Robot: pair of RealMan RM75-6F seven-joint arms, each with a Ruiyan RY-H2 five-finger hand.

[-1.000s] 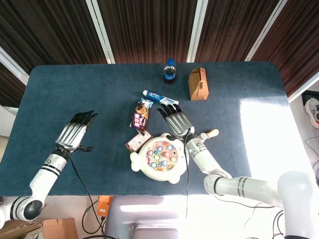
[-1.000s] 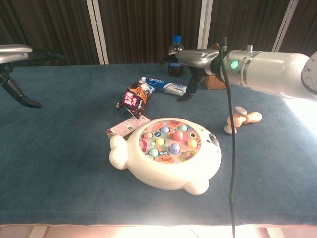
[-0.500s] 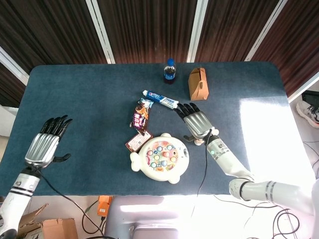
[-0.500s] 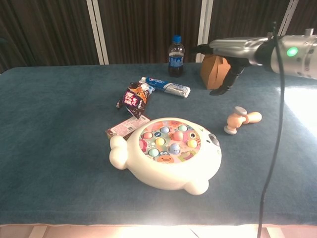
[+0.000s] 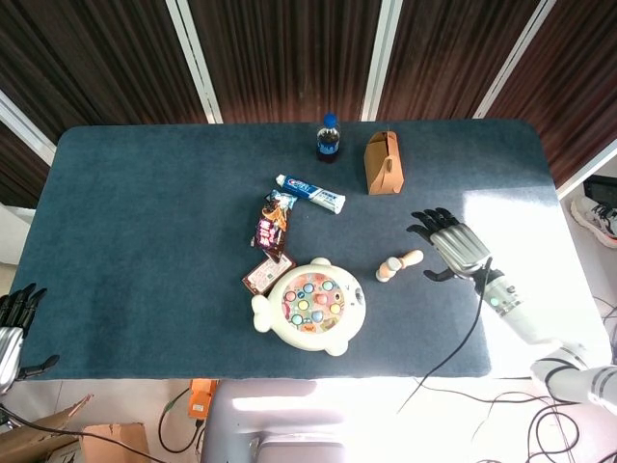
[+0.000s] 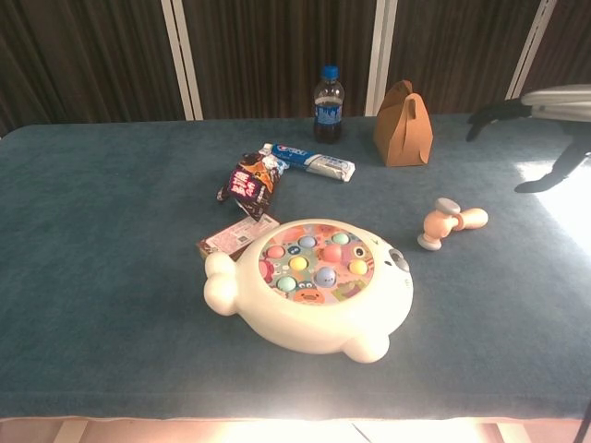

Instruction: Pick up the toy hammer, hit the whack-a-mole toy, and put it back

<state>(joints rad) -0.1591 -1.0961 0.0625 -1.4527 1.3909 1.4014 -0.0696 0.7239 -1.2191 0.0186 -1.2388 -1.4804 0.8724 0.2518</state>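
Observation:
The small peach toy hammer (image 5: pixel 397 265) (image 6: pixel 450 223) lies flat on the blue table, just right of the cream whack-a-mole toy (image 5: pixel 310 306) (image 6: pixel 314 286) with its coloured pegs. My right hand (image 5: pixel 454 247) (image 6: pixel 540 111) hovers open, fingers spread, to the right of the hammer and holds nothing. My left hand (image 5: pixel 12 333) shows only at the far left edge of the head view, over the table's front left corner, open and empty. It does not appear in the chest view.
A cola bottle (image 5: pixel 329 138) and a brown paper box (image 5: pixel 383 163) stand at the back. A toothpaste tube (image 5: pixel 310 193), a dark snack packet (image 5: pixel 270 228) and a small card packet (image 5: pixel 262 273) lie left of and behind the toy.
Both arms have swung outward. The right hand went from above the toy to right of the hammer. The left hand moved left to the table's front left corner. The hammer lies unmoved.

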